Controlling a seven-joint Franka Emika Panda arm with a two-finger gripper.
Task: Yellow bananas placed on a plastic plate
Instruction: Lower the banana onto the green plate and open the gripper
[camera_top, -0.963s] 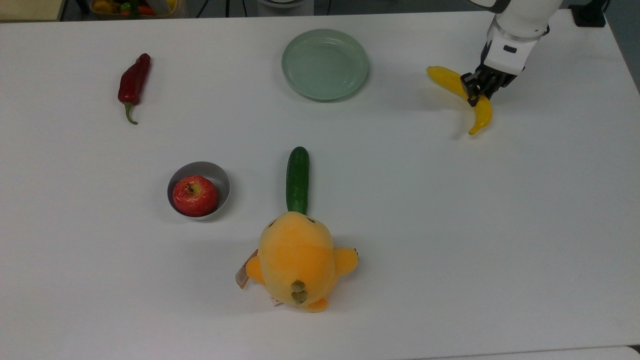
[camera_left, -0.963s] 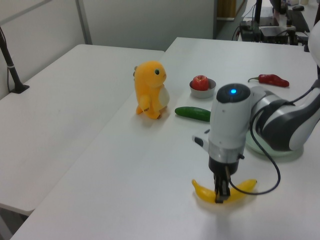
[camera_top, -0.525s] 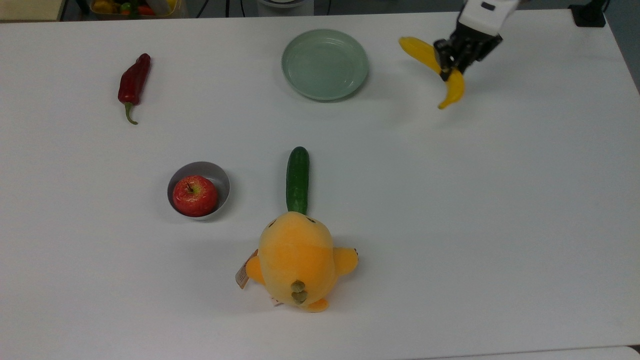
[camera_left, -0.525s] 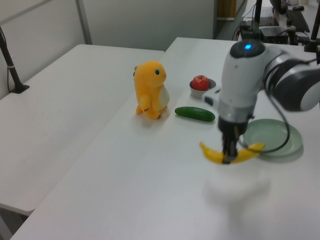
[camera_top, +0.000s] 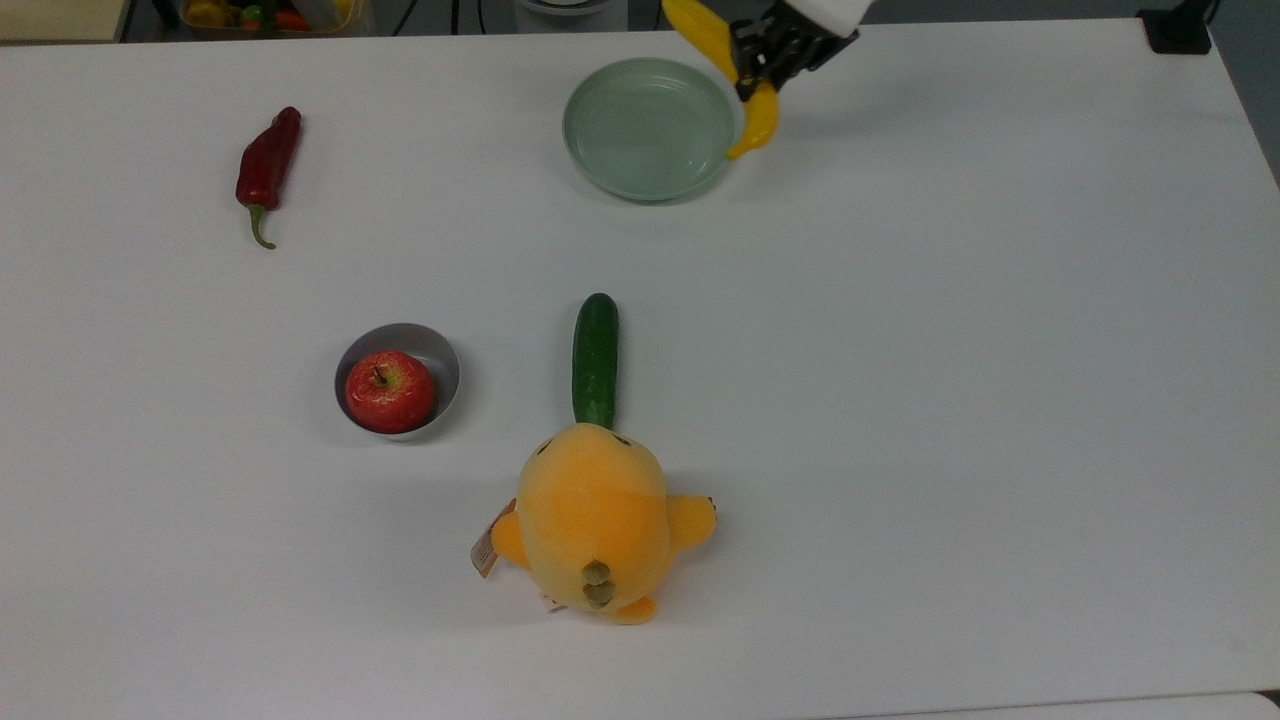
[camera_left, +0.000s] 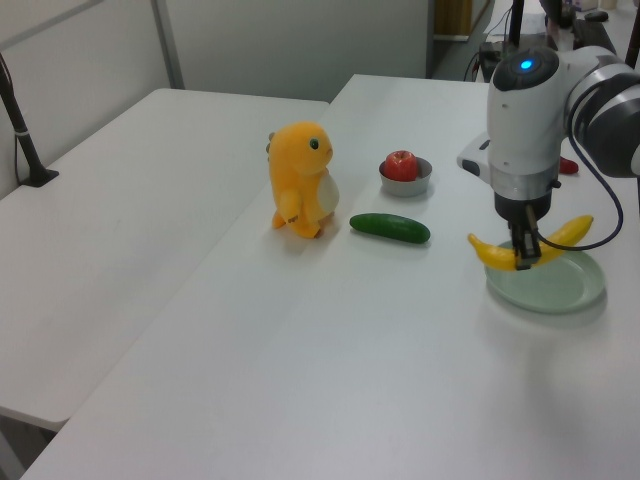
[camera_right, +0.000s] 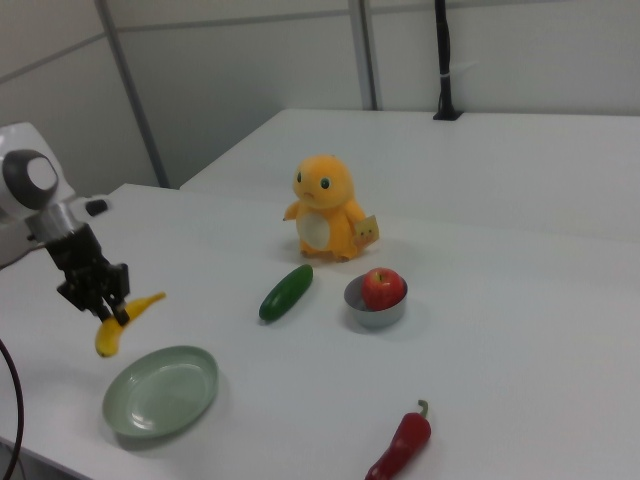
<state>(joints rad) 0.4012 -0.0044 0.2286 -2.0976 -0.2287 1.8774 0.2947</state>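
One gripper (camera_top: 752, 70) is clenched on the middle of the yellow bananas (camera_top: 757, 122), held aloft at the plastic plate (camera_top: 600, 160)'s rim on the top view's right, long axis apparently crossing the rim, centre lying leftward.

Colours here: bright yellow banana (camera_top: 760, 118), pale mint plate (camera_top: 650, 128), dark green cucumber (camera_top: 595, 360), red apple (camera_top: 390, 390) in a grey bowl (camera_top: 444, 362), dark red chilli (camera_top: 267, 165), orange plush (camera_top: 592, 520), white table (camera_top: 900, 400).
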